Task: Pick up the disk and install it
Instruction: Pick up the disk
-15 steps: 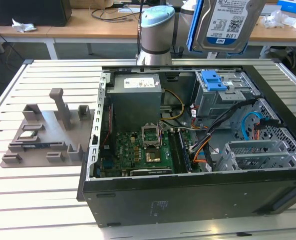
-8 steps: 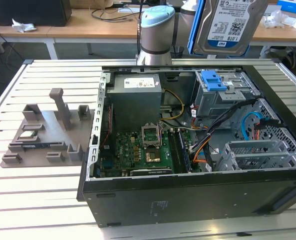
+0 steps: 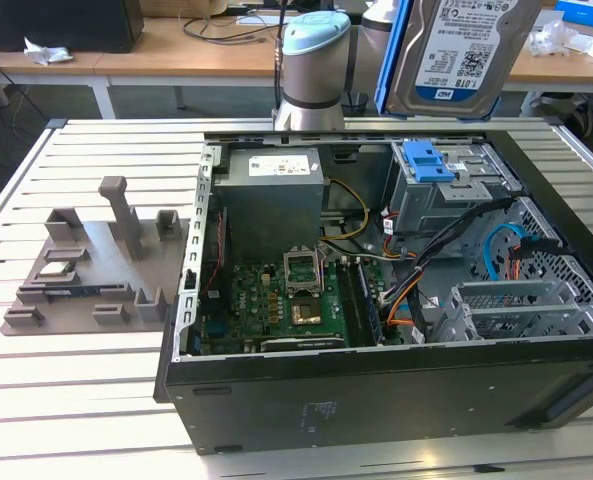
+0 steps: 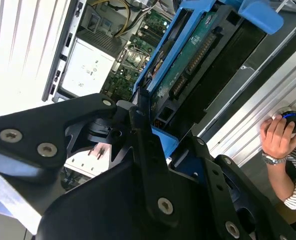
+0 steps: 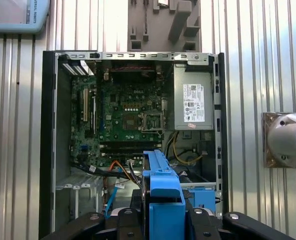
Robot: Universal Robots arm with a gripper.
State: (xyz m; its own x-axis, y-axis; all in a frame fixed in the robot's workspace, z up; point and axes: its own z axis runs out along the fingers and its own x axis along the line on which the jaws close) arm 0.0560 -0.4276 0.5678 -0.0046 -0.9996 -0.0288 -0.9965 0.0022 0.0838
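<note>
Going from the exterior view's left: a grey plastic fixture (image 3: pixel 96 265) sits on the slatted table (image 3: pixel 76 400) at about 9 o'clock from the open PC case (image 3: pixel 376 400), just beside it. The arm (image 3: pixel 314 60) shows as a grey column with a pale blue cap, standing at roughly 12 o'clock behind the case. At about 1 o'clock, the disk (image 3: pixel 464 50) hangs up in the air, nearly upright with a slight lean, its white-and-blue label facing the camera. It's clear of the case, above the grey drive cage (image 3: pixel 446 200), which sits around 2 o'clock inside the case with the blue latch plate (image 3: pixel 426 160) on top. In the first wrist view the gripper (image 5: pixel 163 220) looks straight down into the case over the motherboard (image 5: pixel 133 115), its black fingers (image 5: pixel 130 220) pinched onto either side of the disk's blue bracket, so it's got the thing clamped. The second wrist view shows the disk's green circuit-board side (image 4: pixel 187 70), and a person's hand (image 4: pixel 277 137) rests on a round black-and-blue knob (image 4: pixel 291 117) beside the table.
</note>
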